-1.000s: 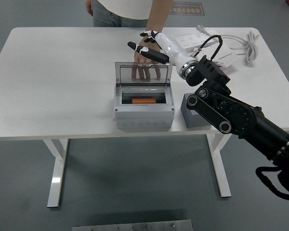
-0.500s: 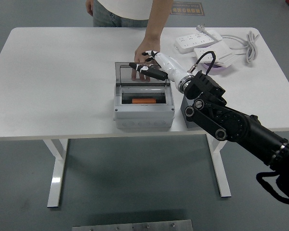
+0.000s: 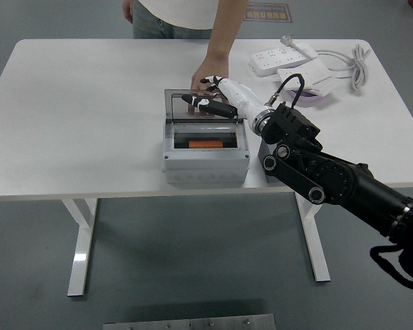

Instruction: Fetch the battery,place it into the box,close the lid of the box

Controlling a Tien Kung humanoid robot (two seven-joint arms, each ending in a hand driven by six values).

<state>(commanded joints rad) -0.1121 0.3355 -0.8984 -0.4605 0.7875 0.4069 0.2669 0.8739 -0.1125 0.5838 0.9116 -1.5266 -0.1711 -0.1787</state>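
Grey and sitting square on the white table [image 3: 76, 110], the box [image 3: 206, 160] has its smoky clear lid [image 3: 182, 106] standing upright, and the orange battery [image 3: 206, 145] lies inside it. Over the lid's top edge comes the right hand [image 3: 213, 102], white with black fingertips, fingers stretched loosely forward and gripping nothing. Behind the lid a person's hand [image 3: 208, 72] rests on the table, its fingers blurred through the tinted panel. Beside the box, a dark block is mostly hidden by the black forearm. Beyond it lie power strips [image 3: 283, 58].
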